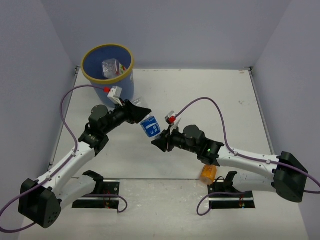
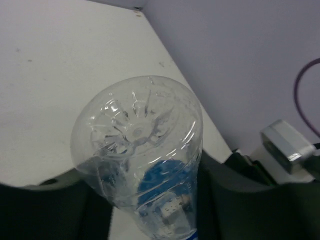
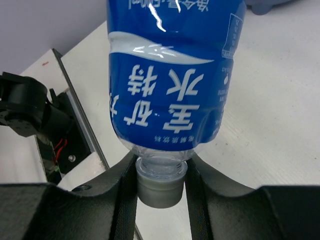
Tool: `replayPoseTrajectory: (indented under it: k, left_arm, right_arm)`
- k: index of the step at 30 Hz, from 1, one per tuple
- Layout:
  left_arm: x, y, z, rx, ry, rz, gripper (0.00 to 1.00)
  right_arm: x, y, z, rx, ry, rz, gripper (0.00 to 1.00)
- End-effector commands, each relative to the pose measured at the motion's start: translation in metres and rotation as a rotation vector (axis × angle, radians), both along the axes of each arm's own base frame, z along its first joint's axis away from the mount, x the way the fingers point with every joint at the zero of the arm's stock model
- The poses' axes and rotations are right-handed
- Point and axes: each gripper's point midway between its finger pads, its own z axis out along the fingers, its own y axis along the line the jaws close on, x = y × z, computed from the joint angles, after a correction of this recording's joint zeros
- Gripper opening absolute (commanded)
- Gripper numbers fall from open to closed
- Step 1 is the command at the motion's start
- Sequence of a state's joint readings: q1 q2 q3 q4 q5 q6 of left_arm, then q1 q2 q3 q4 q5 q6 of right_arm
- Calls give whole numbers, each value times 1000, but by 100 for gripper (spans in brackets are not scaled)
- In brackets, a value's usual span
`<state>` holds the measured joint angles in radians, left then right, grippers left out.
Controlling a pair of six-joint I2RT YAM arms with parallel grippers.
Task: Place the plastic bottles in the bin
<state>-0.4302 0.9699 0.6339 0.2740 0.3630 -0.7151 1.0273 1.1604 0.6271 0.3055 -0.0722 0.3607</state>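
A clear bottle with a blue label (image 1: 150,126) hangs in the air between my two grippers, over the middle of the table. My right gripper (image 1: 161,139) is shut on its grey cap (image 3: 161,185), with a finger on each side of the neck. My left gripper (image 1: 142,114) is closed on the bottle's body near its base (image 2: 137,135), and both fingers lie flush against the bottle. The blue bin with a yellow rim (image 1: 84,69) stands at the far left corner and holds clear bottles (image 1: 111,67). A stubby orange bottle (image 1: 208,173) lies by my right arm.
The bin stands just behind my left arm's wrist. Purple cables loop over both arms. The arm mounts and black base plates (image 1: 97,192) sit at the near edge. Grey walls close in the table at the back and sides.
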Motion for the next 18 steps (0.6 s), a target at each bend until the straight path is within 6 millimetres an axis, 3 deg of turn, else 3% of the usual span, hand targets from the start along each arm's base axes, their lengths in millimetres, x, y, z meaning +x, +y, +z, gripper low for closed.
replayPoseTrajectory:
  k: [1,3,5,10,12,16,18]
  left_arm:
    - [10,4,15,33,-84,46,26]
    - [10,4,21,31,-102,45,15]
    - [13,7,35,37,-135,65,11]
    - [44,35,83,102,-204,275,7]
    - [65,54,110,125,-233,416,4]
    - [89,79,165,164,-348,583,6]
    - [106,108,209,199,-455,746,7]
  right_arm:
    - [0,1,39,96,-73,-4,19]
    - [8,-4,33,66,-48,-62,71]
    - [15,-12,24,25,-8,-130,96]
    - [38,-42,9,-47,41,-354,99]
    - [46,-56,2,-69,57,-437,99]
    - [56,-78,-9,-83,113,-513,99]
    - [61,-91,-11,-66,132,-547,99]
